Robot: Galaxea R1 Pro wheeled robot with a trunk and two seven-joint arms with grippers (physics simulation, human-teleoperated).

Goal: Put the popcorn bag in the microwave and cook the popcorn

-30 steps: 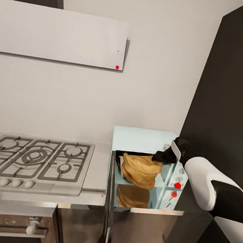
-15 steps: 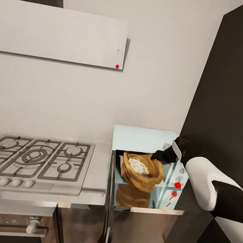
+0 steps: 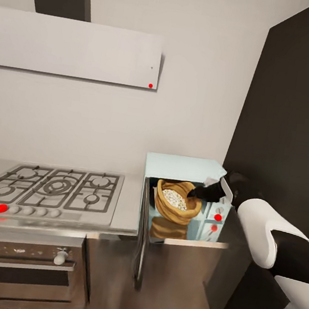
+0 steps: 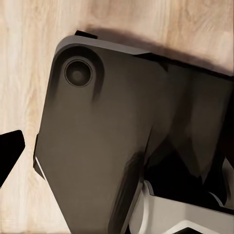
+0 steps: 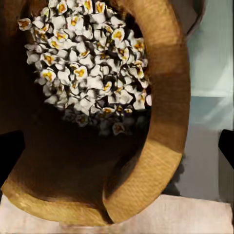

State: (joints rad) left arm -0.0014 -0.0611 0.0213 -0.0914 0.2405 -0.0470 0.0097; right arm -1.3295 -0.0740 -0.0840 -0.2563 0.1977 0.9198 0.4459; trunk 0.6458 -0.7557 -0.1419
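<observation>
Popcorn (image 3: 174, 198) fills popcorn bag (image 3: 175, 212) inside open microwave (image 3: 182, 168).

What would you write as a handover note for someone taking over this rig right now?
Right gripper: at the popcorn bag rim; jaws' state unclear.
Left gripper: jaws open; wrist camera faces the robot's base over wood floor.
Bag sits inside the microwave, door open, popcorn popped inside the bag.
Done: bag loaded, popcorn cooked.
Left: probably just withdraw the right arm.
</observation>
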